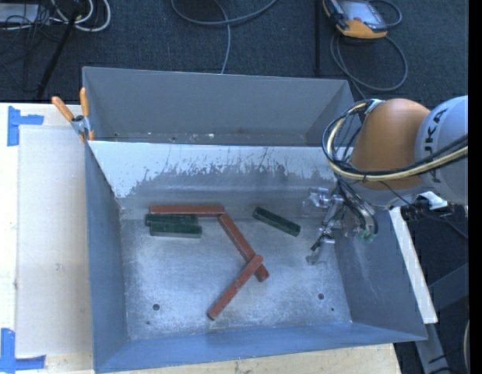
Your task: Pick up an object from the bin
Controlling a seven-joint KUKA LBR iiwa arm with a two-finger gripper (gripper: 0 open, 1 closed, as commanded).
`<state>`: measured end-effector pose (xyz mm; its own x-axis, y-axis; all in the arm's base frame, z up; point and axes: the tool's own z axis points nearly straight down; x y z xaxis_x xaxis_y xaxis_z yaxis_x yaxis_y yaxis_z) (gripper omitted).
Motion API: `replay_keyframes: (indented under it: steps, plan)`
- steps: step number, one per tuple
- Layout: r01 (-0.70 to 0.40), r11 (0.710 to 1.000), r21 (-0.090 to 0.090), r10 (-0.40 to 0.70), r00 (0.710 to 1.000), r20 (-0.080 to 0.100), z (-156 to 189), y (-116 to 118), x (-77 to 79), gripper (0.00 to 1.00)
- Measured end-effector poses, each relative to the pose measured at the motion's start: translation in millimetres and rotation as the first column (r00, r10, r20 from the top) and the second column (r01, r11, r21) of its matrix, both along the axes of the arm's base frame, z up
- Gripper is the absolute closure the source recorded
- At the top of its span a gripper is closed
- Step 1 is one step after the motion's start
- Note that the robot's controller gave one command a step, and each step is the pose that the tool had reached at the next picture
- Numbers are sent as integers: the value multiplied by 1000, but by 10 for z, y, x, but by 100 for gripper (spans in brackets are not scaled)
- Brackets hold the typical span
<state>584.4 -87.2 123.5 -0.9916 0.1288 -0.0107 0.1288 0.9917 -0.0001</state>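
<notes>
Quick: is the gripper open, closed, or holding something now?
Gripper: cannot be told; it is at the right side of the bin, near a dark green bar.

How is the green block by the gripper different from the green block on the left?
The right green block, near the gripper, looks thinner and lies slanted, alone. The left green block looks thicker and lies level beside a brown bar. Both are dark green and long.
</notes>
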Motion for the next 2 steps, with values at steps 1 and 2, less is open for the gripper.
replay_keyframes:
  steps: [1, 2]
  plan:
    - [-22, 1000, 2, 22, 1000, -14, -93, 141, 227, 0]
    - [-37, 999, 2, 37, 999, -9, -46, 187, 297, 0]
